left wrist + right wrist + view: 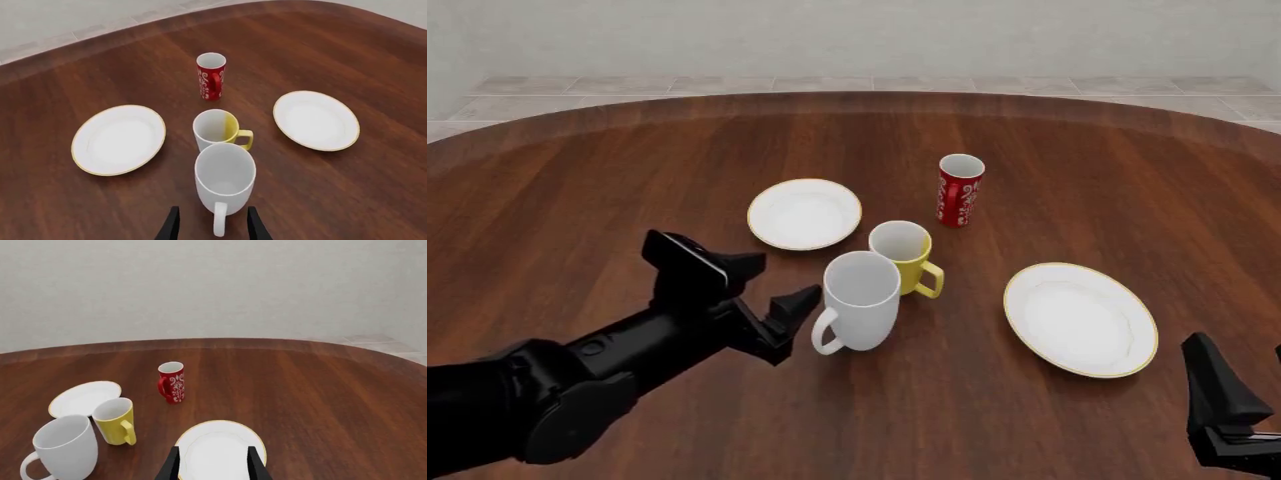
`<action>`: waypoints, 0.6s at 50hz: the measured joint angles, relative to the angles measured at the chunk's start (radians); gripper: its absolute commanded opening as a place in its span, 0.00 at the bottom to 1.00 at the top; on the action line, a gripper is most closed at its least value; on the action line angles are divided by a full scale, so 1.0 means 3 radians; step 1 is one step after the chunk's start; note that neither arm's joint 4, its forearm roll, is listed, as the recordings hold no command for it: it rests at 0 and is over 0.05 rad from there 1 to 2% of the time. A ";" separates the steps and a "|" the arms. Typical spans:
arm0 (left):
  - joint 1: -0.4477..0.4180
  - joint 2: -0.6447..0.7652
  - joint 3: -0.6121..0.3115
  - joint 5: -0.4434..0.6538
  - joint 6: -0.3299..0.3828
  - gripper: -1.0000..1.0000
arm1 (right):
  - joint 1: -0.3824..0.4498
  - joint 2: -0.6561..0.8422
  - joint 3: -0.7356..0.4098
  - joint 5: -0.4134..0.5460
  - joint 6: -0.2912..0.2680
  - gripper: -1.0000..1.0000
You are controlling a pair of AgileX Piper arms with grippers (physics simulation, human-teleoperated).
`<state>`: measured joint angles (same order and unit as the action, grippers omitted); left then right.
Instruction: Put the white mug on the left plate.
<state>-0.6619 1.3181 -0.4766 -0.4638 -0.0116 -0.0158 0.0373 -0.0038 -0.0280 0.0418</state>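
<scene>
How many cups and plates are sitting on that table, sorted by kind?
Mugs with handles: 3, namely the white mug, the yellow mug and the red patterned mug.
Plates: 2, namely the left plate and the larger plate.
Total: 5.

Three cups (862, 299) (904, 256) (961, 189), two plates (805, 213) (1081, 318), two arms (627, 360) (1225, 410).

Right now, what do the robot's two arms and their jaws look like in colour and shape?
Both arms are plain matte black with no markings, cables or sleeves visible. The left arm is thick and rounded, with a boxy block near the wrist. The left gripper and right gripper end in thin, pointed, wedge-shaped black jaws.
</scene>
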 measured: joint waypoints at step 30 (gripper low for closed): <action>-0.0004 0.0255 -0.0049 -0.0130 -0.0022 1.00 | 0.0002 -0.0038 0.0001 0.0036 0.0000 1.00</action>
<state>-0.6630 1.3947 -0.4913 -0.5027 -0.0183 -0.0152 0.0258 -0.0035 -0.0171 0.0419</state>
